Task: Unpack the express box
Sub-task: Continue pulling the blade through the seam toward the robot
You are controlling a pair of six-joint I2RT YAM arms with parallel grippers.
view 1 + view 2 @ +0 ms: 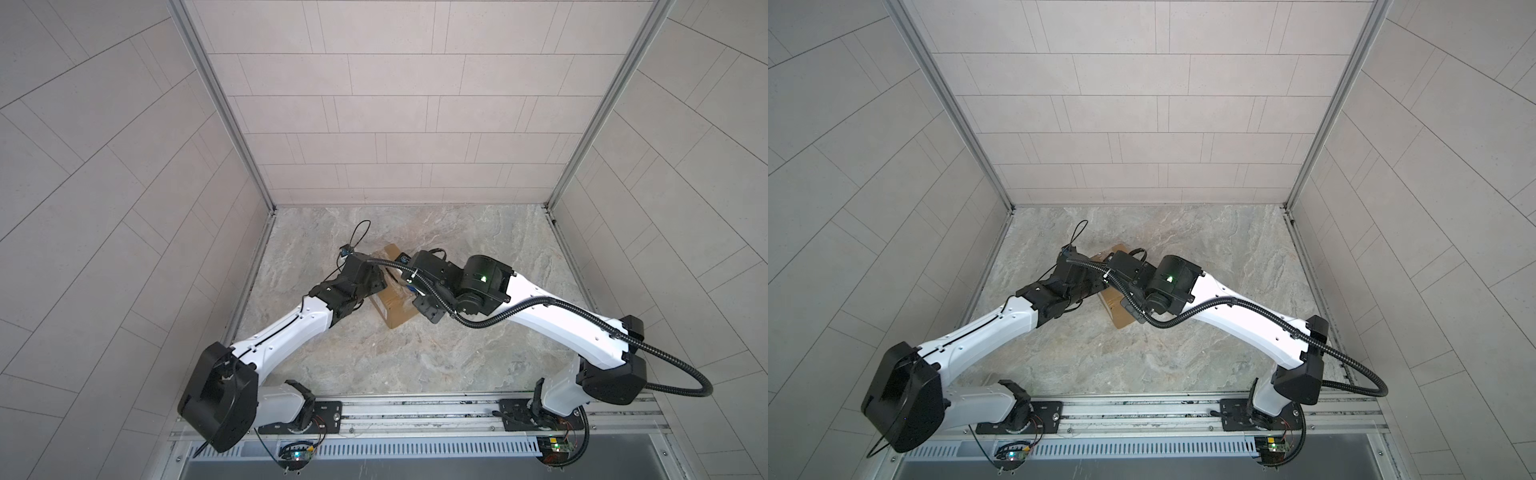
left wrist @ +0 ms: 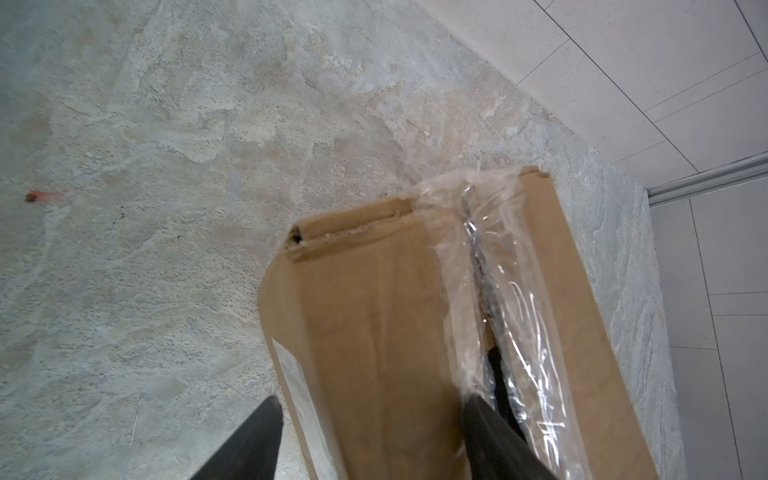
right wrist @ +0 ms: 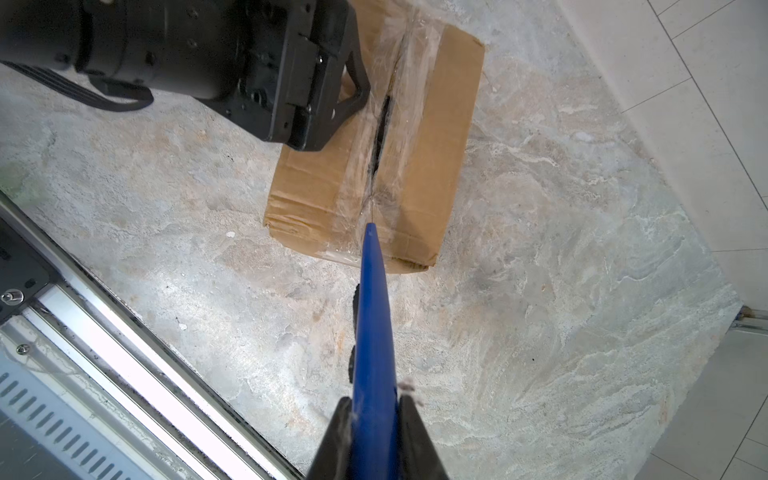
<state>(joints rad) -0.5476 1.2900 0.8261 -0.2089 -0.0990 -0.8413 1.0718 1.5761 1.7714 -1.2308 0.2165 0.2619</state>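
Note:
The express box (image 1: 395, 311) (image 1: 1119, 309), a small brown carton, lies mid-table, half hidden under both wrists in both top views. Shiny clear tape (image 2: 511, 266) runs along its top seam, which gapes in a dark slit (image 3: 380, 124). My left gripper (image 2: 372, 399) grips one half of the box (image 2: 374, 299): one finger (image 2: 262, 440) is at the side wall, the other (image 2: 490, 436) at the seam. My right gripper (image 3: 376, 409) is shut on a blue pointed tool (image 3: 374, 324). The tool's tip meets the taped seam near the end of the box (image 3: 432, 137).
The marble table (image 1: 457, 353) is enclosed by tiled walls at the back and both sides. A metal rail (image 1: 415, 409) with the arm bases runs along the front edge. A small orange speck (image 2: 35, 195) lies on the table.

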